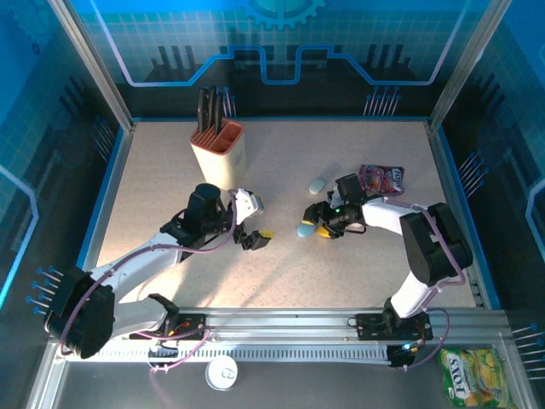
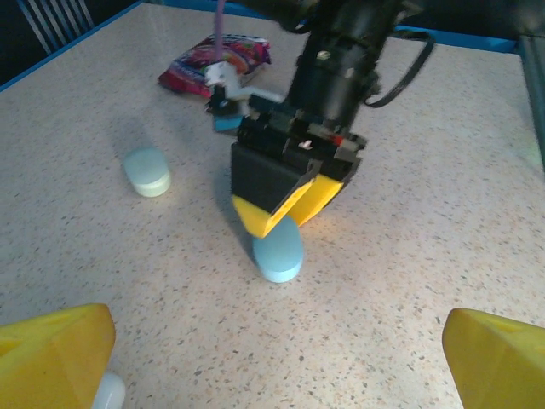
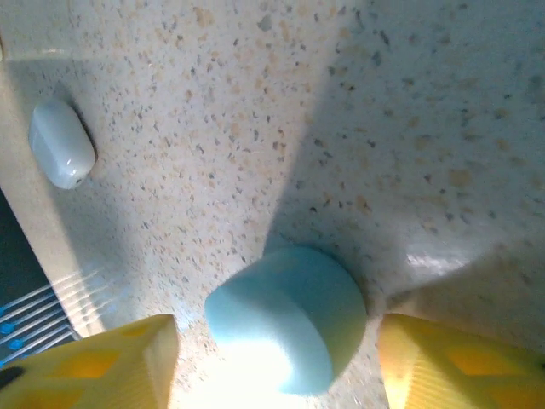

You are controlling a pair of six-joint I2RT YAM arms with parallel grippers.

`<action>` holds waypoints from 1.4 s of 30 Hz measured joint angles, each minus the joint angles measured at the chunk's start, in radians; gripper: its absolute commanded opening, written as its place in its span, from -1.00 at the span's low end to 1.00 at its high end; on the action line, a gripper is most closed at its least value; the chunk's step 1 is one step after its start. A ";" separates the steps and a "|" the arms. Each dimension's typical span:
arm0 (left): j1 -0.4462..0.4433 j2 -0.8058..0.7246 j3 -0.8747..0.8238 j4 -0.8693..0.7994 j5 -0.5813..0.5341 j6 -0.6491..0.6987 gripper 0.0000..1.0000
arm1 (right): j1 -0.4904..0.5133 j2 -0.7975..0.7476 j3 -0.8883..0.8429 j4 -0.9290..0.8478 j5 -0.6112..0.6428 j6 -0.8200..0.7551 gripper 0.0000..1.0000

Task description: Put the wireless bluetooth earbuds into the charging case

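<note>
A closed light-blue charging case (image 1: 304, 229) (image 2: 278, 249) (image 3: 285, 315) lies on the speckled table. My right gripper (image 1: 313, 223) (image 2: 287, 206) (image 3: 272, 341) stands over its far end with the yellow fingers (image 3: 111, 362) on either side, open, a small gap showing at each finger. My left gripper (image 1: 258, 236) (image 2: 272, 375) sits a short way to the left of the case, facing it, jaws wide open with nothing between them. A second, pale case (image 1: 317, 185) (image 2: 146, 170) lies farther back. The earbuds are out of view.
A small white rounded object (image 3: 61, 143) (image 2: 109, 394) lies beside my left finger. A pink snack bag (image 1: 381, 177) (image 2: 217, 61) rests behind the right arm. A cream knife block (image 1: 219, 149) with an orange-red top stands at the back left. Off the table in front are a white disc (image 1: 222, 372) and a yellow-green bag (image 1: 473, 375).
</note>
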State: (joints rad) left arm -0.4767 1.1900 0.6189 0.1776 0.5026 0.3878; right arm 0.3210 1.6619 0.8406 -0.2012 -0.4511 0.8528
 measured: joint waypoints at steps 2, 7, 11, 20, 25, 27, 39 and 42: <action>0.018 -0.014 -0.025 0.042 -0.022 -0.043 0.99 | -0.005 -0.041 0.031 -0.062 0.037 -0.029 0.52; 0.132 -0.077 -0.112 0.144 -0.089 -0.166 0.99 | -0.035 -0.177 0.121 -0.159 0.155 -0.132 0.76; 0.218 -0.113 -0.158 0.211 -0.175 -0.256 0.99 | -0.065 -0.291 0.133 -0.177 0.287 -0.245 0.88; 0.351 -0.117 -0.289 0.377 -0.439 -0.385 0.99 | -0.217 -0.528 -0.080 -0.008 0.596 -0.555 1.00; 0.386 -0.092 -0.343 0.435 -0.508 -0.398 0.99 | -0.357 -0.500 -0.218 0.130 0.584 -0.642 1.00; 0.398 -0.049 -0.356 0.473 -0.513 -0.399 0.99 | -0.394 -0.462 -0.260 0.231 0.570 -0.641 1.00; 0.490 0.261 -0.315 0.692 -0.452 -0.382 0.99 | -0.386 -0.221 -0.343 0.721 0.519 -0.686 1.00; 0.500 0.326 -0.289 0.727 -0.426 -0.382 0.98 | -0.356 -0.217 -0.376 0.800 0.505 -0.724 1.00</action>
State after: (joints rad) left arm 0.0238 1.5162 0.3302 0.9047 0.0765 0.0055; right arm -0.0345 1.4445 0.4648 0.5991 0.0540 0.1291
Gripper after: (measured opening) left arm 0.992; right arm 0.999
